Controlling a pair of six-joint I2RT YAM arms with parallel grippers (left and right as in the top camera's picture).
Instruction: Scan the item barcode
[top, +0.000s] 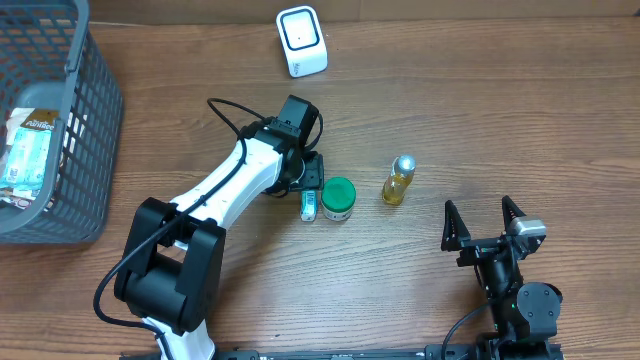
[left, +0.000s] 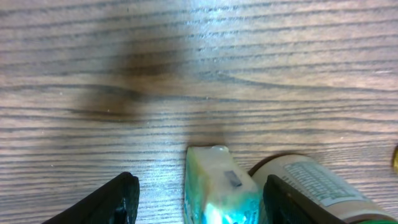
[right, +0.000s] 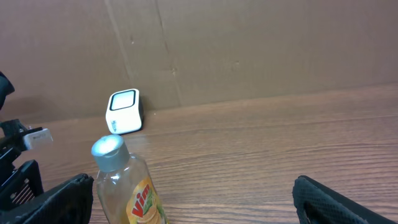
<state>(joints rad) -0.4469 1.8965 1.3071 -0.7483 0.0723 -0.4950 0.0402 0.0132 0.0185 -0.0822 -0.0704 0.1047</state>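
Note:
A small white and teal box (top: 309, 206) lies on the wooden table next to a green-lidded jar (top: 338, 198). My left gripper (top: 311, 186) hangs over the box, open. In the left wrist view the box (left: 219, 186) lies between the fingers (left: 119, 200), with a gap on its left side, and the jar (left: 317, 186) sits just right of it. The white barcode scanner (top: 301, 41) stands at the back of the table. My right gripper (top: 483, 222) stands open and empty at the front right. A yellow liquid bottle (right: 127, 186) is close to its left finger.
A grey mesh basket (top: 88, 150) holding packets sits at the far left. The yellow bottle (top: 398, 180) stands right of the jar. A cardboard wall (right: 249, 50) rises behind the scanner (right: 124, 112).

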